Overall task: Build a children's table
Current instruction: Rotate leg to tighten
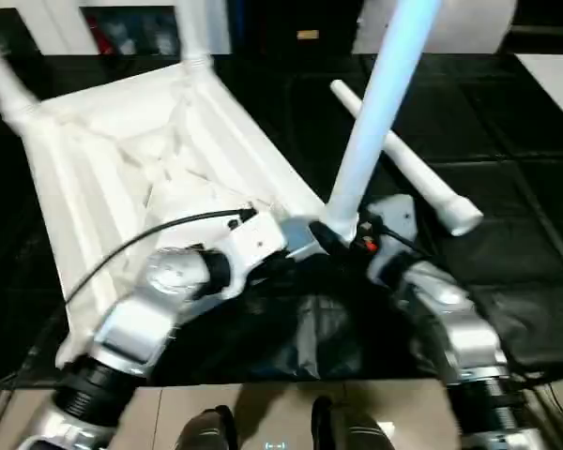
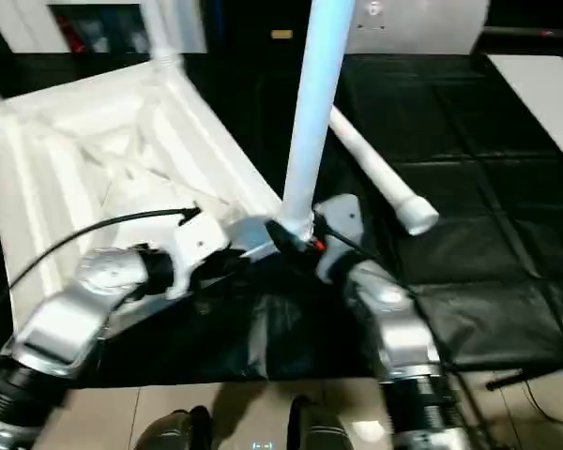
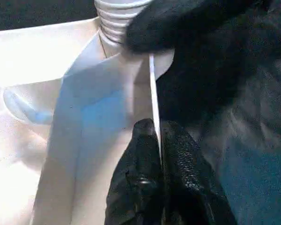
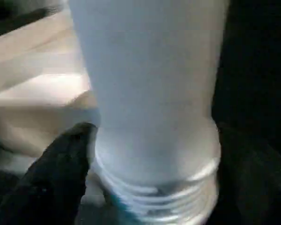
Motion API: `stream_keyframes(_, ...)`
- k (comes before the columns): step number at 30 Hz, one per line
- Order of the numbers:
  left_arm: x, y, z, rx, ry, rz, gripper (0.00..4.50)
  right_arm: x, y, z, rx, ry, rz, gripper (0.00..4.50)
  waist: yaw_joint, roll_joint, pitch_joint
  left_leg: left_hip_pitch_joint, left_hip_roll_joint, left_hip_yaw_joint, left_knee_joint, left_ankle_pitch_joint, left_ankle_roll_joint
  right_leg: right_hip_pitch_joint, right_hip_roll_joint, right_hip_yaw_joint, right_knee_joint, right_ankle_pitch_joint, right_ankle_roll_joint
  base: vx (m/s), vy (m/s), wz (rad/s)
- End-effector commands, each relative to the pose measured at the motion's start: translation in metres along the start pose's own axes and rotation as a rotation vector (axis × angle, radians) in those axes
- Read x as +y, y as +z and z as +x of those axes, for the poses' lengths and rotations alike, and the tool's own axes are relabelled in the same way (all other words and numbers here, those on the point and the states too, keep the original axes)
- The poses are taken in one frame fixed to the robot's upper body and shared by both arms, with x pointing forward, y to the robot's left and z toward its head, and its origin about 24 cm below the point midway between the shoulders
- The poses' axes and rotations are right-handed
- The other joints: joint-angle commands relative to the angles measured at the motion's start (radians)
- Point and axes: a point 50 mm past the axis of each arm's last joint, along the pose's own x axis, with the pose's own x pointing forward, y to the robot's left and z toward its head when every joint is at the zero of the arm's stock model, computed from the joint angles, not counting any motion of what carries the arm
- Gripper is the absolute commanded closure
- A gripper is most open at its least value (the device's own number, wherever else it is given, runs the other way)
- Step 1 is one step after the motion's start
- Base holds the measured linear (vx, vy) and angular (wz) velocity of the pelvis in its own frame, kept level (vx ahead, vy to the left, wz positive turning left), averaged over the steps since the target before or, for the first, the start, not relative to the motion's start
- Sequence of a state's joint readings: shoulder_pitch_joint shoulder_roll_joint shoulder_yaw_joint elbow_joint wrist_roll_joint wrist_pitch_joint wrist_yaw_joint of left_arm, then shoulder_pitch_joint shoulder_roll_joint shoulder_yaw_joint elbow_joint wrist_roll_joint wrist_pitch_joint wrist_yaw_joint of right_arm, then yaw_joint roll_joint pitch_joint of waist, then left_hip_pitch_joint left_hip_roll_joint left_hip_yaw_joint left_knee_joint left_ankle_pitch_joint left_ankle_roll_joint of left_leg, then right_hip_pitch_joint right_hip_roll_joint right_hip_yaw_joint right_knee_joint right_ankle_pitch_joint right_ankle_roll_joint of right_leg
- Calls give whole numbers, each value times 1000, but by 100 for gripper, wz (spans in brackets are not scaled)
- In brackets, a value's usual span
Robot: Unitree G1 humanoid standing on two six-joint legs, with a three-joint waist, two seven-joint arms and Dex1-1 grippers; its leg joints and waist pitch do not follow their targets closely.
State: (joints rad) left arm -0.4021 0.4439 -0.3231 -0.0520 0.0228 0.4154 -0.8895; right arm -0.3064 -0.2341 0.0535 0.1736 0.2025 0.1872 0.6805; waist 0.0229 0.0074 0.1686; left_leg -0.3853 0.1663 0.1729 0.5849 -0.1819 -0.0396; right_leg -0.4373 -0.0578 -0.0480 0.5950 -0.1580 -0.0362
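The near corner of the upturned white table top (image 1: 131, 159) is hard to make out: both hands crowd around it, so the corner socket there and the exact seat of the upright leg (image 1: 375, 112) stay hidden. That leg's upper end is cut off by the top edge of both head views. Two further legs, one at the far corner (image 1: 192, 33) and one at the far left corner (image 1: 5, 84), are likewise cropped partway up.

The table top lies underside up on the black-covered surface (image 1: 507, 141), on the robot's left half of it, its raised ribs crossing toward the middle. The upright leg stands at the near right corner, leaning slightly to the right, its ridged, threaded-looking end (image 4: 154, 197) lowest. A fourth leg (image 1: 403, 164) lies loose on the surface to the right, well apart from the top, its wider end nearer the robot.

The left hand (image 3: 152, 154) has its black fingers pressed together on the thin edge of the table top's rim (image 3: 152, 89), just below the threaded end of the leg. The right hand (image 1: 342, 234) sits at the base of the upright leg, a black finger (image 4: 61, 168) lying against the leg just above the ridges; whether it fully clamps the leg cannot be told.
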Motion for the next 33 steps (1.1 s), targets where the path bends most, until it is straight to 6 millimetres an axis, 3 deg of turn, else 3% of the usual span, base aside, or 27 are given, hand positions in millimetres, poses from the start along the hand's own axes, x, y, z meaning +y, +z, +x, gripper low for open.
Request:
stream_keyframes(1, 1, -6, -3, 28, -70, 32, 450, -2, 3, -9, 4, 98, -27, 3, 2, 3, -89, 13, 52, -13, -57, -101, 127, 72, -76, 51, -56, -128, -250, 0, 0, 0)
stream_keyframes(7, 3, -9, -13, 17, -228, 81, 450, -12, 17, -21, 59, 299, -117, 3, 9, 1, -92, 16, 55, -14, -56, -120, 117, 72, -79, 50, -57, -185, -256, 0, 0, 0)
stream_keyframes(10, 4, -10, -14, 32, -279, 110, 450, -13, 20, -21, 78, 343, -161, 3, 13, 2, -94, 21, 58, -11, -53, -123, 112, 68, -82, 52, -59, -197, -260, 0, 0, 0)
stream_keyframes(15, 7, -10, -16, 59, -379, 171, 450, -8, 23, -16, 119, 487, -233, 3, 20, -1, -96, 19, 57, -11, -51, -113, 114, 69, -82, 52, -52, -185, -263, 0, 0, 0)
stream_keyframes(16, 7, -10, -15, 59, -384, 175, 450, -7, 23, -16, 120, 498, -234, 31, 24, 0, -98, 21, 59, -11, -50, -106, 114, 69, -82, 53, -50, -174, -266, 0, 0, 0)
stream_keyframes(21, 10, -10, -15, 67, -407, 198, 450, -8, 24, -9, 123, 524, -236, 70, 32, -1, -101, 19, 59, -11, -48, -88, 117, 69, -81, 51, -45, -151, -279, 0, 0, 0)
stream_keyframes(33, 12, -13, -15, 73, -428, 205, 450, -6, 20, -6, 139, 578, -223, 162, 32, -5, -97, 16, 56, -12, -47, -121, 91, 69, -81, 51, -52, -239, -247, 0, 0, 0)
